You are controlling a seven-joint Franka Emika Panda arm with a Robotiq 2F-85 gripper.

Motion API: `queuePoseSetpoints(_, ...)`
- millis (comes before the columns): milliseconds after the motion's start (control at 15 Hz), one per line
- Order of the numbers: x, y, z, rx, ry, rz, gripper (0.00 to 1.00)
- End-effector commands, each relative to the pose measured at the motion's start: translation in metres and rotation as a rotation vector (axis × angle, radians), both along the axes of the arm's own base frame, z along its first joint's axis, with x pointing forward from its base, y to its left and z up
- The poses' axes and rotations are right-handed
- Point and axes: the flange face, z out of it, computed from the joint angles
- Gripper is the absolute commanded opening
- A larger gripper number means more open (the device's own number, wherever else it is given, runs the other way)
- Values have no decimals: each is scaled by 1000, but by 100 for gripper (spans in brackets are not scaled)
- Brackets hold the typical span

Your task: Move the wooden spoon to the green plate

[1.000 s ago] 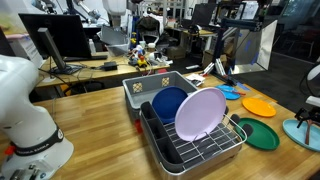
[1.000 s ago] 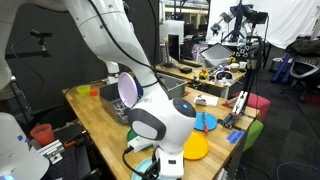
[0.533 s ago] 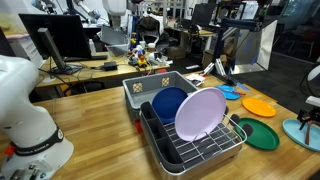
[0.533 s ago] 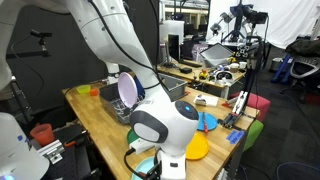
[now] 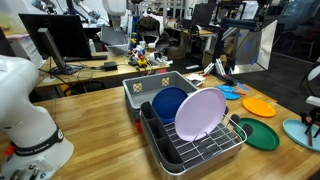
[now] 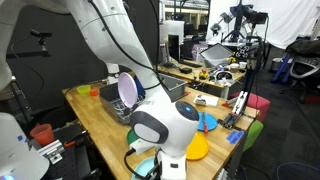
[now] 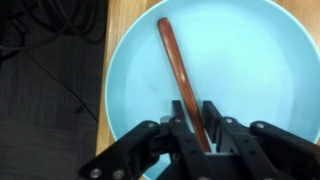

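Observation:
In the wrist view the wooden spoon (image 7: 178,70), slim and reddish brown, lies on a pale teal plate (image 7: 250,70), running from the upper middle down between my fingers. My gripper (image 7: 197,118) is closing around the lower part of its handle, a finger on each side, not yet pressing. An exterior view shows the gripper (image 5: 313,112) at the far right edge, low over the teal plate (image 5: 300,131). The dark green plate (image 5: 258,134) lies flat on the table just beside the teal one, toward the dish rack, with nothing on it.
An orange plate (image 5: 258,105) and a small blue plate (image 5: 232,91) lie behind the green one. A dish rack (image 5: 195,140) holds a lavender plate (image 5: 200,113) and a dark blue plate (image 5: 168,103). The table edge (image 7: 108,90) runs by the teal plate, with cables (image 7: 50,80) on the floor beyond.

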Motion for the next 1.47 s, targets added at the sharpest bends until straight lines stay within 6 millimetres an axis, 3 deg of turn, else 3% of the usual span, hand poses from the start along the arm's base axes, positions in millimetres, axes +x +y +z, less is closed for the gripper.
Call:
queuePoseSetpoints(0, 1, -3, -4, 15, -6, -18, 1)
queuePoseSetpoints(400, -1, -1, 5, 8, -25, -4, 3)
queuePoseSetpoints(867, -7, 7, 45, -180, -119, 87, 3)
queuePoseSetpoints(1200, -14, 33, 77, -362, -210, 233, 3)
queuePoseSetpoints(1400, -12, 64, 95, -416, -281, 329, 3)
